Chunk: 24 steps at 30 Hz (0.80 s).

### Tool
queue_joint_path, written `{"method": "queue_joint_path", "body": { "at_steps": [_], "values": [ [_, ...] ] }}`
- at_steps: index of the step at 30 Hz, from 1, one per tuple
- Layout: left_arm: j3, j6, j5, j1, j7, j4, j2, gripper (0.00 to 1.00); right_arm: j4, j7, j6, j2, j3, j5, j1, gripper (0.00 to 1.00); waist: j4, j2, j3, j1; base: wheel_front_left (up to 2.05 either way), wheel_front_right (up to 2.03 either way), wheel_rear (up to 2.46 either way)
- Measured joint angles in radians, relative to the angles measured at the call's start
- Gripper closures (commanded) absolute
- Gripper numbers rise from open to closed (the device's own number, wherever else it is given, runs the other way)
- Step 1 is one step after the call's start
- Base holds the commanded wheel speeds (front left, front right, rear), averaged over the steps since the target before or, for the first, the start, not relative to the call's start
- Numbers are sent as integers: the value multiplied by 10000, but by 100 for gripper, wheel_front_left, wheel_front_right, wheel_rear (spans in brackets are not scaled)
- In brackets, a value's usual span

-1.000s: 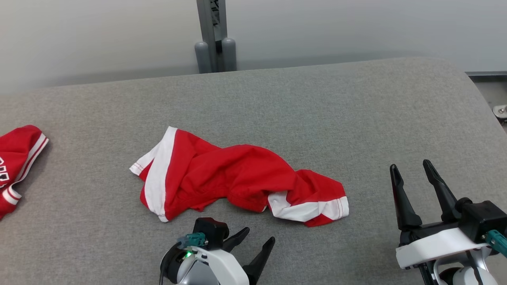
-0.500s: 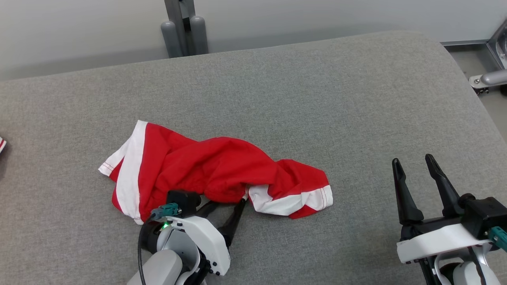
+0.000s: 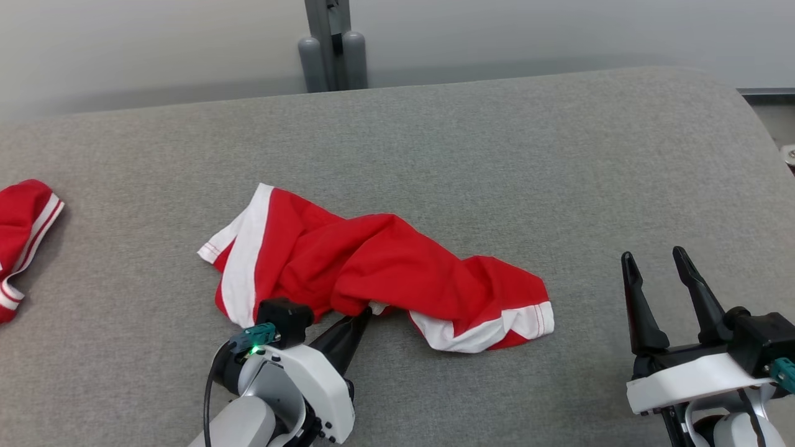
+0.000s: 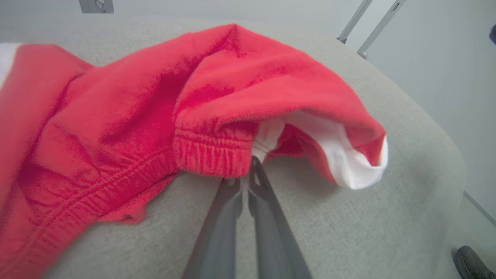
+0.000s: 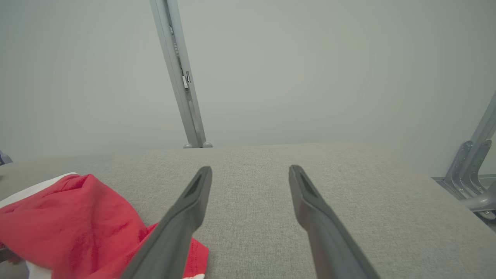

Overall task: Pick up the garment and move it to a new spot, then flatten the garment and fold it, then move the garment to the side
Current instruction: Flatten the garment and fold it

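The left gripper [image 3: 366, 314] is pinched shut on the near edge of the garment [image 3: 385, 267]: the pull is just starting.

Its two dark fingers meet on the elastic waistband, and the red-and-white shorts lie crumpled mid-way across the grey padded table [image 3: 559, 155], not yet lifted clear. The right gripper [image 3: 652, 256] hovers with its fingers spread at the right, well apart from the garment. Next, I'd say, comes a low drag along the table toward the near left. From a single pinch the cloth will stay partly bunched, so flattening will likely want both grippers. Another red garment [image 3: 25, 217] lies far left.
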Motion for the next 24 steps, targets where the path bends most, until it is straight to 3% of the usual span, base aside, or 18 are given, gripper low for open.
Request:
{"method": "queue_joint_path", "body": {
  "at_steps": [5, 10, 17, 24],
  "values": [
    [-198, 150, 282, 404, 888, -1490, 1039, 100, 23, 15, 0, 2, -52, -56, 51, 0, 511, 0, -143, 0, 0, 0, 0],
    [-516, 176, 696, 592, 2395, -3118, 2550, 100, 29, 77, 0, 2, -102, -125, 127, 0, 1019, 0, -322, 0, 0, 0, 0],
    [-1519, -456, 788, 539, 5183, -4993, 4730, 100, 31, 207, 0, 8, -69, -157, 215, 0, 1592, 0, -542, 0, 0, 0, 0],
    [-2347, -610, 0, -92, 6961, -5931, 5894, 100, 21, 255, 0, 4, 42, -215, 201, 0, 1657, 0, -525, 0, 0, 0, 0]
  ]
}}
